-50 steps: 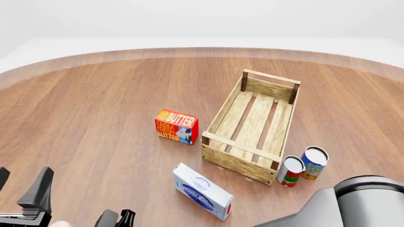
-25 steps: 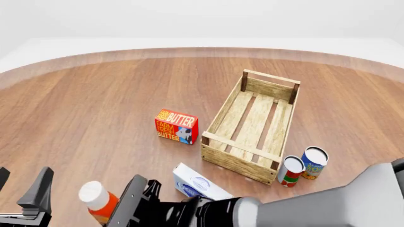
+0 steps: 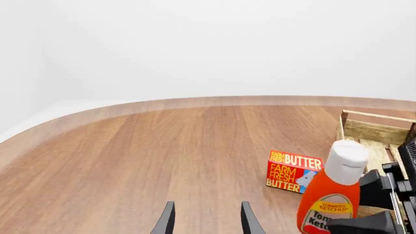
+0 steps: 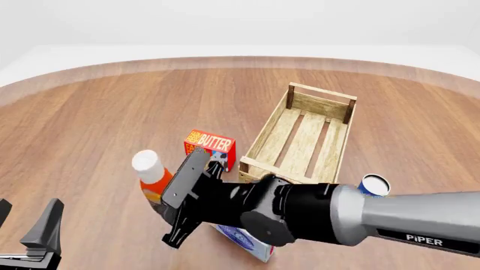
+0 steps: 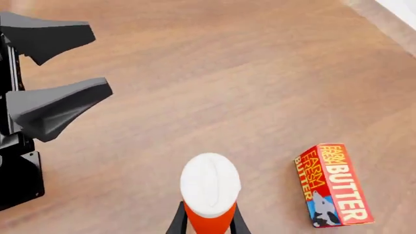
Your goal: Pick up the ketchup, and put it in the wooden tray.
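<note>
Two grippers show. The right gripper [image 4: 166, 211] is clamped on the one slim red-orange ketchup bottle with a white round cap [image 4: 150, 173], holding it by its lower body, clear of the round wooden table [image 4: 90, 118], cap uppermost and leaning slightly toward the table's left edge. In the right wrist view its fingertips [image 5: 177, 223] press both sides of the bottle [image 5: 209, 191] below the cap. The left gripper [image 4: 28, 233] sits at the near left edge of the table, holding nothing, its two dark fingers standing apart with a moderate gap [image 3: 204, 220].

Just beyond the held bottle stands one red-orange butter box with yellow and white lettering [image 4: 211, 148], resting on the table near its middle. Touching nothing, one long light-wood slatted tray with darker corner posts [image 4: 275, 135] lies to the right of the box, running away toward the far edge, with nothing in it. One white and blue flat carton [image 4: 248, 243] peeks out beneath the right arm near the near edge. One blue can with a white lid [image 4: 374, 183] stands by the tray's near right corner; the arm hides whatever is beside it.
</note>
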Robot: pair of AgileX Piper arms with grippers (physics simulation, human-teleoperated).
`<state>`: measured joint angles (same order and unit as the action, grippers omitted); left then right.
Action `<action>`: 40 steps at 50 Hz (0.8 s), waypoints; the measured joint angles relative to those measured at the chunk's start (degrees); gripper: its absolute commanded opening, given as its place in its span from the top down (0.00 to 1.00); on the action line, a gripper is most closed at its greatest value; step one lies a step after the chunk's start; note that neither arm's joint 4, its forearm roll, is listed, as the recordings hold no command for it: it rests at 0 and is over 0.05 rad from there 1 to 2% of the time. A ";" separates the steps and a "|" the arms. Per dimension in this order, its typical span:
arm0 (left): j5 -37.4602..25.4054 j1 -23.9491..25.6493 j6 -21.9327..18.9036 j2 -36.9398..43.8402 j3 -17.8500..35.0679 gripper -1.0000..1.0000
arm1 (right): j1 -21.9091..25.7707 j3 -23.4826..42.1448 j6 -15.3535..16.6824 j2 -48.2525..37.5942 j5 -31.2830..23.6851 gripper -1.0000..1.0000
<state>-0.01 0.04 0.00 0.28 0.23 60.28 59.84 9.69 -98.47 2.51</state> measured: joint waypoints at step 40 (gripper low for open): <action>0.00 0.03 0.00 -0.01 0.00 0.00 | -22.20 1.64 -0.76 13.61 -11.24 1.00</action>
<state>-0.01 0.07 0.00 0.28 0.23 38.08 61.48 8.92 -84.85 -8.73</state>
